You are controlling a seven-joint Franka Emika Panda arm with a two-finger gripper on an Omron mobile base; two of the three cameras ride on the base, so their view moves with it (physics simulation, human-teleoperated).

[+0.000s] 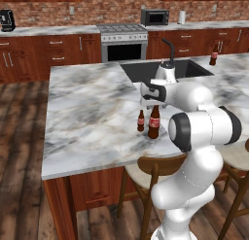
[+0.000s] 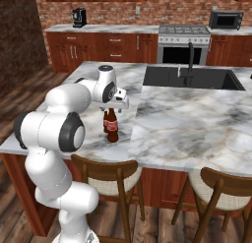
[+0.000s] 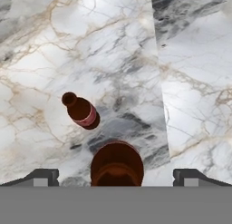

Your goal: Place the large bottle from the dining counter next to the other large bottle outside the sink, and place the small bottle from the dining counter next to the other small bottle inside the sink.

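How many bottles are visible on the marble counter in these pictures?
3. A large cola bottle stands under the open gripper, a small brown bottle just beside it, and another large bottle stands outside the sink. Others inside the sink may be hidden.

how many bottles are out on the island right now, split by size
large bottles: 2, one under the gripper at, one beyond the sink at
small bottles: 1, the brown one
total: 3

two large bottles [image 1: 153, 122] [image 1: 213, 55], one small bottle [image 1: 141, 121], two stools [image 2: 109, 174] [image 2: 221, 188]
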